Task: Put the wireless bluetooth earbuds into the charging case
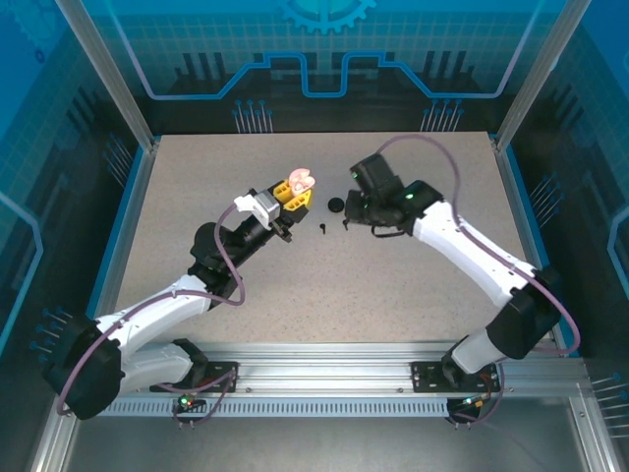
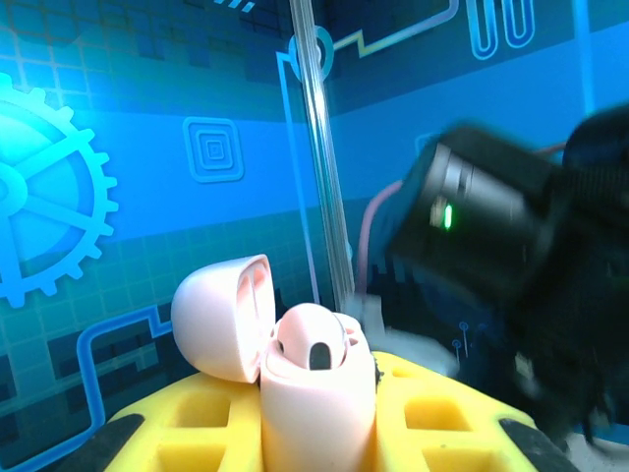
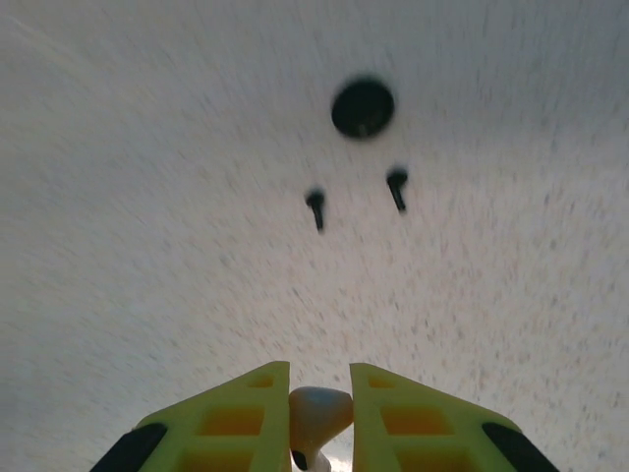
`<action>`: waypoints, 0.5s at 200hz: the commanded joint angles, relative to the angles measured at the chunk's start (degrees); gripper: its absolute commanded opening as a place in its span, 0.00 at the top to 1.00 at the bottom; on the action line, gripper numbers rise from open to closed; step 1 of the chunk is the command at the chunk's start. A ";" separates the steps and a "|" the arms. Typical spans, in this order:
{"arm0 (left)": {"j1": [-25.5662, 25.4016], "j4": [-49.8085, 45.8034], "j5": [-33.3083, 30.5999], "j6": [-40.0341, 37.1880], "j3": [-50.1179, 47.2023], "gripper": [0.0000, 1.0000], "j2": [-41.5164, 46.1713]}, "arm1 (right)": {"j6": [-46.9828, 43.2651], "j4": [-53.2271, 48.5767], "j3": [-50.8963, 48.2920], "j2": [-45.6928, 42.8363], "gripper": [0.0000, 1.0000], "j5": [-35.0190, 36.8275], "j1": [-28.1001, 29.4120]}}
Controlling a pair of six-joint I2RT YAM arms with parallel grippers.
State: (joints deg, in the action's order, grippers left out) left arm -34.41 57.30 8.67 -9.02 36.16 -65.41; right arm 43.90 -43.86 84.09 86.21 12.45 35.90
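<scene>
Right gripper [image 3: 319, 379]: the yellow two-finger pincer is drawn narrow and clamped on an earbud.
Held earbud: a pale pinkish-white stemmed earbud [image 3: 320, 411] is pinched between the two yellow fingers and touches each of them.
Table: a speckled beige table [image 3: 147, 197] is seen beyond the fingertips.
Loose earbuds: two black stemmed earbuds [image 3: 315, 205] are laid on the table, side by side but apart, beyond the right gripper.
Black case: a black round charging case [image 3: 363, 107] is set just past the two black earbuds, touching neither.
Left gripper [image 2: 316, 393]: the yellow pincer is closed on a pale pink rounded plastic charging case [image 2: 319, 423], which is held upright.
Lid: the hinged pale pink lid [image 2: 221, 315] is swung open to the left.
Case mouth: a pale rounded shape with a dark slot is seated inside; whether it is an earbud cannot be told.
Background: the black right arm housing [image 2: 491, 197], blurred and bearing a green light, is seen beyond the pink case.
</scene>
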 commanded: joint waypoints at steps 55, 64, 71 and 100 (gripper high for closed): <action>-0.41 1.05 2.28 1.62 2.42 1.00 -1.11 | -12.38 3.66 16.66 -4.15 0.82 -7.37 -3.32; -0.46 0.86 2.38 1.87 2.50 1.00 -1.46 | -12.82 4.21 17.56 -4.12 0.82 -8.70 -3.30; -0.40 0.88 2.32 2.03 2.51 1.00 -1.63 | -13.07 4.79 18.00 -4.12 0.82 -9.72 -3.29; -0.40 1.04 1.95 2.33 2.42 1.00 -2.68 | -14.45 6.74 18.29 -4.58 0.82 -12.32 -2.97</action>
State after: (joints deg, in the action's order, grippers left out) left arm -34.41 57.25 9.93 -7.84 36.27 -67.22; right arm 32.49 -39.27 101.16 82.50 4.12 32.95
